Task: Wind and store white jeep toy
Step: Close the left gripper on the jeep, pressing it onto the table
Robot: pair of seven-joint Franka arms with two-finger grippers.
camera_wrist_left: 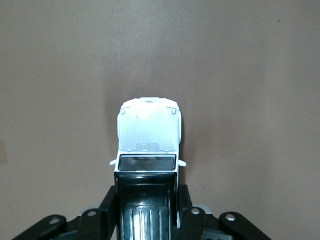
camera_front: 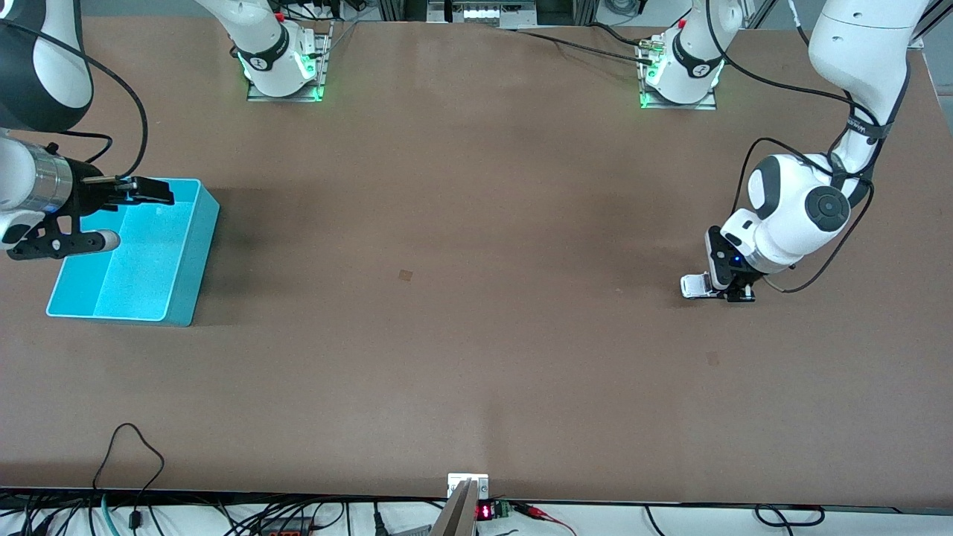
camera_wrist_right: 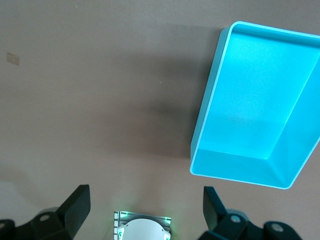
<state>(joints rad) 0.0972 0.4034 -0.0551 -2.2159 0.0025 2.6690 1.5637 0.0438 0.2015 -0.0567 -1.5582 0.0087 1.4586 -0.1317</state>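
Observation:
The white jeep toy (camera_front: 694,285) with its black roof sits low at the table near the left arm's end. My left gripper (camera_front: 719,290) is shut on it: in the left wrist view the black fingers (camera_wrist_left: 184,199) press both sides of the jeep (camera_wrist_left: 148,135), with the white hood sticking out ahead of them. My right gripper (camera_front: 123,216) hangs open and empty over the turquoise bin (camera_front: 195,257) at the right arm's end. In the right wrist view its fingers (camera_wrist_right: 80,201) stand wide apart beside the bin (camera_wrist_right: 240,167), which is empty.
The two arm bases (camera_front: 283,67) (camera_front: 681,74) stand along the table's edge farthest from the front camera. Cables and a small red-lit device (camera_front: 488,511) lie along the nearest edge. A small tan mark (camera_front: 406,275) is on the brown tabletop.

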